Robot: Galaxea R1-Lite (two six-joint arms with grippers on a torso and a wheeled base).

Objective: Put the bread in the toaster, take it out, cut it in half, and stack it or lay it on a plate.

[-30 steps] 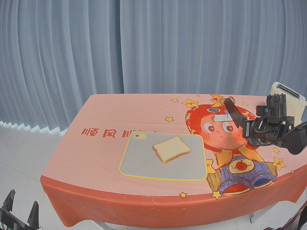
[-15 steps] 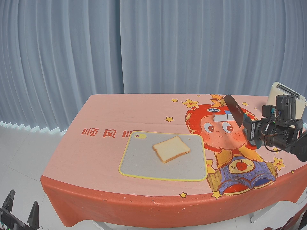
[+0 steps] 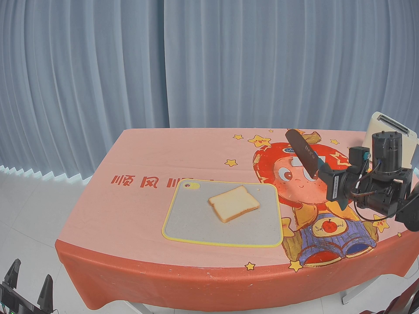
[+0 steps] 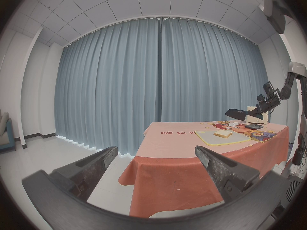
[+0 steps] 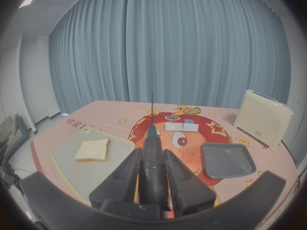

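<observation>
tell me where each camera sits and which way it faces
Head view: on the robot's head, facing forward and down at the table; right pincer with the knife shows at right.
Left wrist view: low beside the table, facing across it; open left pincer in front.
Right wrist view: over the table, facing along the knife toward the curtain; its pincer grips the handle.
Shared: all three show the bread on the cutting board.

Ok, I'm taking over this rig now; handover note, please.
Right gripper: jaws shut on the black-bladed knife, held over the right of the table.
Left gripper: open, low beside the table.
White bread slice lies whole on the grey yellow-rimmed cutting board; cream toaster and dark grey rectangular tray at right.
Done: bread on board, knife picked up.
Remaining: halve it, move halves to tray.
</observation>
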